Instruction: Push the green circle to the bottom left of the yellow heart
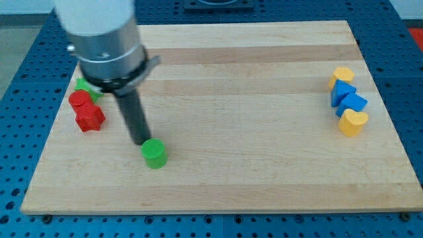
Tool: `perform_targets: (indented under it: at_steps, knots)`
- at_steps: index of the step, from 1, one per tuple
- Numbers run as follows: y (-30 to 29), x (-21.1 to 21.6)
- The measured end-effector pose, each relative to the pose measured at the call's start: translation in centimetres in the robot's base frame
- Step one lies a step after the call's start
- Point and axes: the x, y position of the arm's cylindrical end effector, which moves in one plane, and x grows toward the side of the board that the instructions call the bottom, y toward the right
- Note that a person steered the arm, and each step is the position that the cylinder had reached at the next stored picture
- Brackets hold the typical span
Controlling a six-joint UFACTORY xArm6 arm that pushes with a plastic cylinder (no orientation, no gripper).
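Note:
The green circle lies on the wooden board at the lower left. My tip is just to its upper left, touching or nearly touching it. The yellow heart lies far off at the view's right, at the bottom of a small cluster. That cluster also holds two blue blocks, the upper and the lower, and a yellow block at its top.
At the view's left edge of the board are a red circle, a red block below it, and a green block partly hidden behind the arm's body.

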Motion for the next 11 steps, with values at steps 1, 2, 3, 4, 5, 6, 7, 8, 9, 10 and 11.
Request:
perform_targets:
  at_steps: [1,2,3,4,5,6,7,8,9,10,11]
  knots:
    - [-6.0,1.3]
    - [-4.5,4.5]
    - [6.8,5.1]
    - [14.8,5.1]
    - [11.2,5.2]
    - [2.2,5.0]
    - [1.2,2.7]
    - [7.1,1.1]
    - [16.4,1.1]
    - [19.9,1.1]
    - [16.2,0.3]
